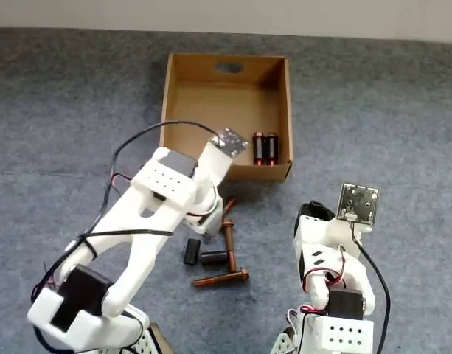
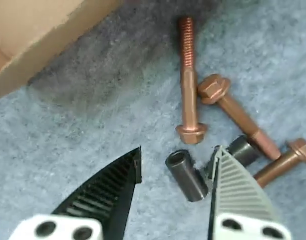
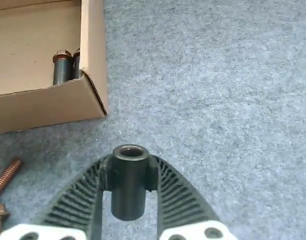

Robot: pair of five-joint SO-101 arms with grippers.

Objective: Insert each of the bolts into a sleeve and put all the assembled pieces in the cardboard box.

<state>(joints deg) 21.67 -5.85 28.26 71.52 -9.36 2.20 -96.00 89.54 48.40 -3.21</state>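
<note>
My left gripper (image 2: 177,152) hangs open just above the carpet, with a black sleeve (image 2: 188,177) lying between its fingers, untouched. A second sleeve (image 2: 242,150) lies behind the pale finger (image 2: 235,187). Three copper bolts lie close by: a long one (image 2: 187,75), one with its head up (image 2: 232,112), and one at the edge (image 2: 285,160). My right gripper (image 3: 129,165) is shut on an upright black sleeve (image 3: 128,192), held above the carpet near the cardboard box (image 3: 48,105). In the high view the box (image 1: 174,110) holds two assembled pieces (image 1: 264,147) in its front right corner.
In the high view the loose bolts (image 1: 228,232) and sleeves (image 1: 213,258) lie between the two arms, just in front of the box. The left arm (image 1: 152,221) stretches over them. Open grey carpet (image 1: 388,110) lies to the right of the box.
</note>
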